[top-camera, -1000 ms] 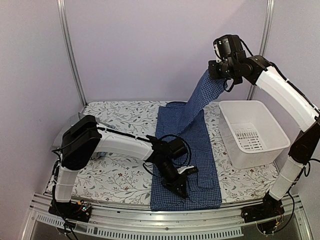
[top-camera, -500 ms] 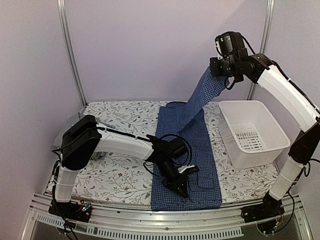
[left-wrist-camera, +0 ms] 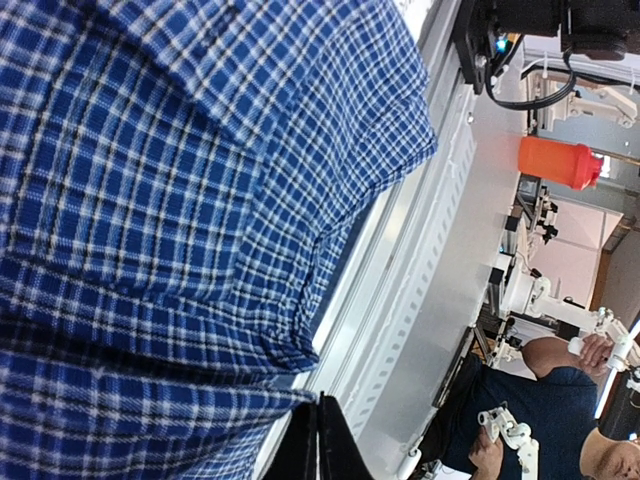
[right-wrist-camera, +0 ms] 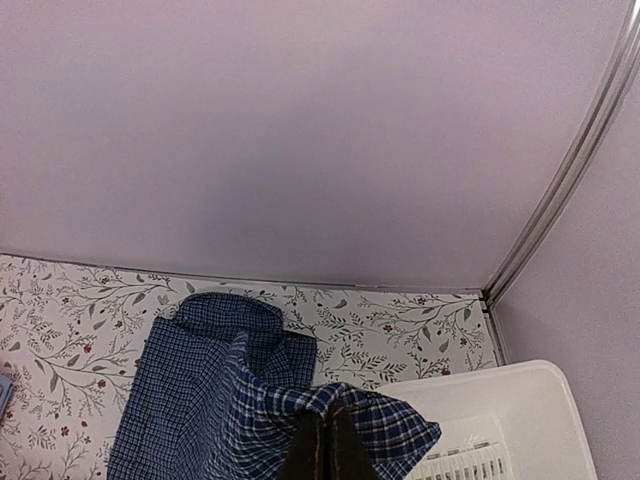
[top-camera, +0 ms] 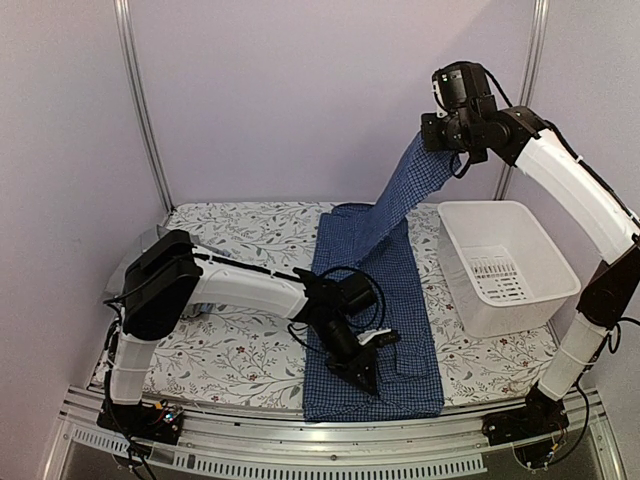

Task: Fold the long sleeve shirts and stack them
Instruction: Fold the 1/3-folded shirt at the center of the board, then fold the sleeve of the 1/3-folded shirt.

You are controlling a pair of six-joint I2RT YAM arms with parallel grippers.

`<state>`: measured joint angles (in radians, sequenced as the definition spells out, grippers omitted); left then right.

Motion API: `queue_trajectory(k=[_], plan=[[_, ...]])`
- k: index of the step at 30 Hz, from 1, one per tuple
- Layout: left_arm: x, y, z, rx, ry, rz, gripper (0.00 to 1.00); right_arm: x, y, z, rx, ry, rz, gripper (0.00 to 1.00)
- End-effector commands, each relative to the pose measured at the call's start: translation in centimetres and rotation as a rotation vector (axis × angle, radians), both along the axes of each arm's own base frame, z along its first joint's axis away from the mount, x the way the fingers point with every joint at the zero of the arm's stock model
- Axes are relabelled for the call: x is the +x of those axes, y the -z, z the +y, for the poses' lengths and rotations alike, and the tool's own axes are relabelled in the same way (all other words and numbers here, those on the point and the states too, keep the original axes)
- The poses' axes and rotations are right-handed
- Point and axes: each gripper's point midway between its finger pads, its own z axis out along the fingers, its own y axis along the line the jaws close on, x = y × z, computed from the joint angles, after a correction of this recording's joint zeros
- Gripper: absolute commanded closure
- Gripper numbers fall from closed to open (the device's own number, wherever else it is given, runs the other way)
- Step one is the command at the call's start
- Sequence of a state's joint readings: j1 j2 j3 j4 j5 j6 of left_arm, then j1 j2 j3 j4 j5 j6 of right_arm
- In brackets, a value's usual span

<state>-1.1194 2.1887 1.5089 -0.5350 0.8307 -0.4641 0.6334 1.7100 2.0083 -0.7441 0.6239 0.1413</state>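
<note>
- One floral bench [top-camera: 230,350].
- One blue-check shirt [top-camera: 370,260] lies mid-bench to the near edge, a part still raised over the far right corner.
- One basket [top-camera: 505,262], right edge.
- Two claws, barely moved: right claw [top-camera: 437,140] pinches the raised cloth; left claw [top-camera: 362,378] is closed on the shirt.

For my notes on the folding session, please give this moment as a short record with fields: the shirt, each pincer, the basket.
shirt: dark blue check shirt, lying lengthwise on the floral table cover
sleeve: one sleeve raised off the table, toward the far right
right pincer: right pincer shut on the sleeve end, held high
left pincer: left pincer shut on the shirt cloth near the near hem
basket: white basket, right of the shirt
</note>
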Motion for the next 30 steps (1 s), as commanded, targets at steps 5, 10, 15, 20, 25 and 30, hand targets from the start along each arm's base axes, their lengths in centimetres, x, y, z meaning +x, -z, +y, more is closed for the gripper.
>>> queue_trajectory(k=[5, 10, 15, 20, 25, 30], plan=[[0.1, -0.8, -1.0, -0.045, 0.019, -0.019, 0.75, -0.7, 0.8, -0.3, 0.005, -0.012, 0.026, 1.00], [2.2, -4.5, -1.5, -0.125, -0.022, -0.056, 0.60, -1.7, 4.3, 1.0, 0.018, -0.084, 0.101, 1.00], [6.2, -9.3, -0.6, -0.218, -0.119, -0.107, 0.60, -3.7, 6.7, 3.6, 0.035, -0.203, 0.149, 1.00], [13.3, -11.0, 3.5, -0.210, -0.328, -0.184, 0.71, -6.1, 8.5, 7.3, 0.052, -0.325, 0.200, 1.00], [18.6, -9.4, 6.8, -0.163, -0.472, -0.228, 0.81, -7.2, 9.9, 8.9, 0.061, -0.353, 0.239, 1.00], [20.6, -6.7, 6.5, -0.139, -0.483, -0.210, 0.87, -6.7, 8.8, 7.8, 0.060, -0.274, 0.206, 1.00]])
